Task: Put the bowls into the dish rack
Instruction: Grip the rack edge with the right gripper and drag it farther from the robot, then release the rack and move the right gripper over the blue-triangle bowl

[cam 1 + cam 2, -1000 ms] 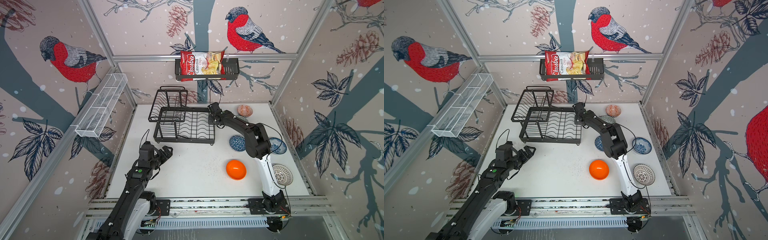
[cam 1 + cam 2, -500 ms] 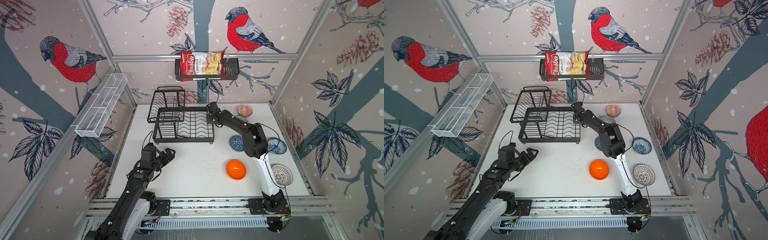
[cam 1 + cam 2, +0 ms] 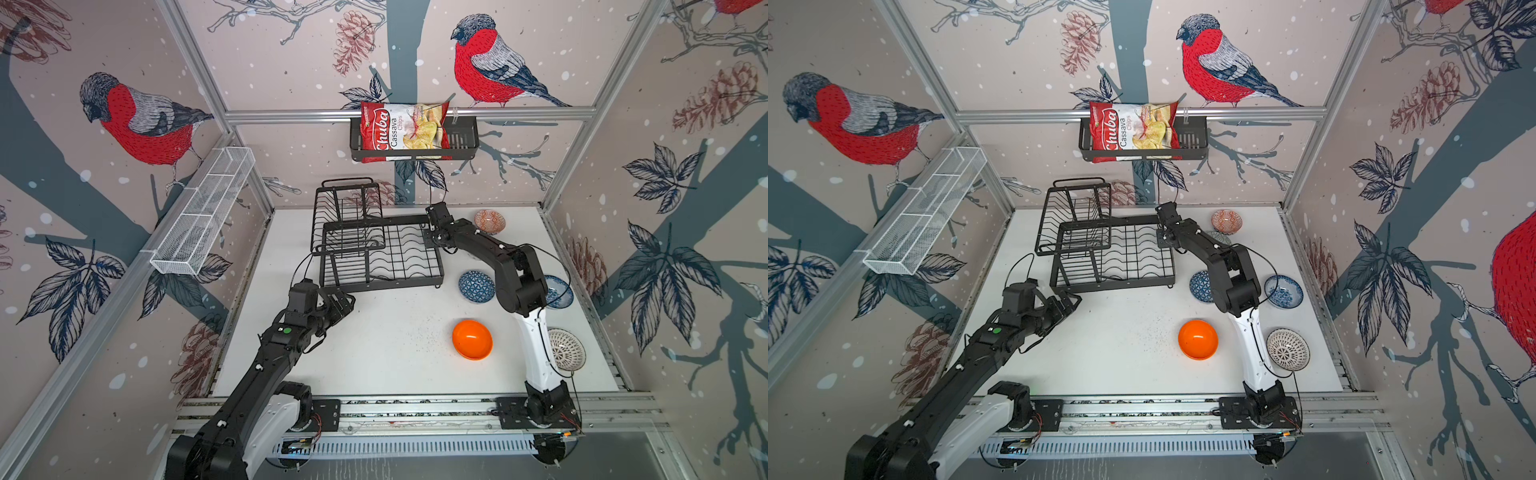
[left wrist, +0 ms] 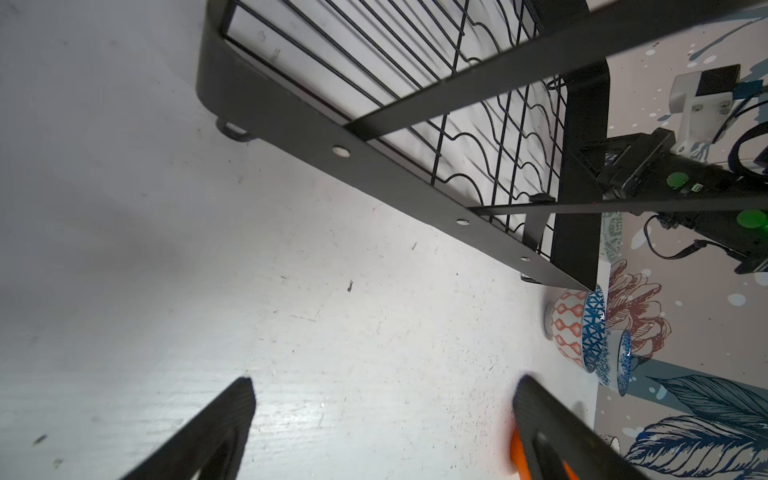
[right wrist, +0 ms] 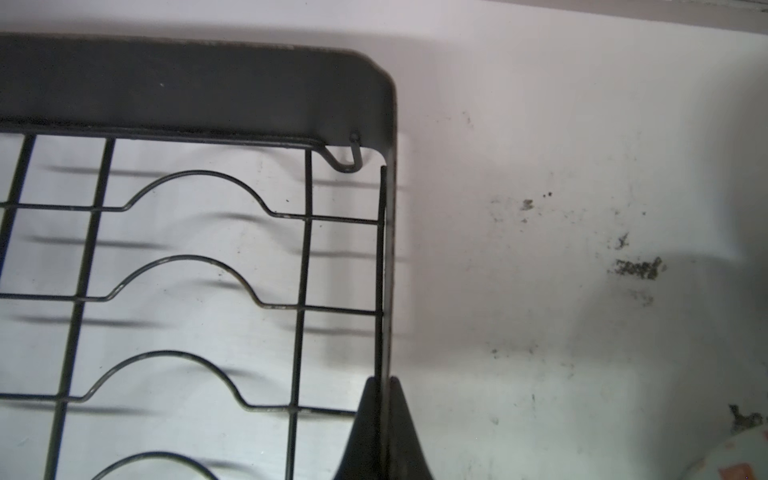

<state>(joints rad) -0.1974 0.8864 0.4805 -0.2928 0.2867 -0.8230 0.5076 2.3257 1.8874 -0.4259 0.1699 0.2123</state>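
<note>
In a top view the right gripper (image 3: 431, 236), clamped on the right rim of the dish rack (image 3: 380, 286) at the back of the table (image 3: 395, 357), may drag it onto nearby bowls (image 3: 476, 286), its long axis lying crosswise, upper basket (image 3: 348, 208) leftward; in the left wrist view the left gripper (image 4: 384, 382) gapes empty near the front rail; in the right wrist view the jaws pinch the rim.

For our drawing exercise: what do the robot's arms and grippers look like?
The left arm and right arm are mostly black, each with a white link near its base. Thin black cables loop off both. Both carry green dots. The left gripper and right gripper have black tapering fingers.
</note>
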